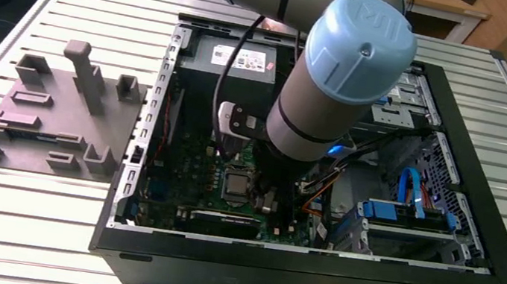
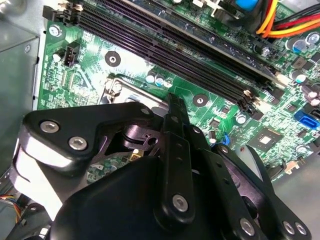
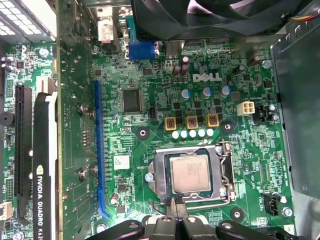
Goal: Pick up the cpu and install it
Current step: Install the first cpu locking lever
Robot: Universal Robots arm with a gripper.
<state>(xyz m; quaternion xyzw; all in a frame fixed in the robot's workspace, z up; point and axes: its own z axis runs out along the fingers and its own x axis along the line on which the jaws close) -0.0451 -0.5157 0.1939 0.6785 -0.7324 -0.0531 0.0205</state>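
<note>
The cpu [image 3: 190,173], a small square chip with a dull silver-grey metal top, lies flat in the metal-framed socket [image 3: 159,176] on the green motherboard [image 3: 150,75]. The black tool [image 3: 176,207] hovers at the socket's edge, fingers pinched together, grasping nothing.

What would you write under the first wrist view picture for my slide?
A silver cpu sits in its metal-framed socket on the green motherboard, with the robot's gripper right beside the socket's edge.

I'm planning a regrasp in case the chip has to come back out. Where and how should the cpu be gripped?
The cpu lies flat in its metal-framed socket, shiny top up. I'd come straight down from above and pinch two opposite edges; the flat top offers nothing to grab, and the frame probably blocks any sideways approach.
</note>
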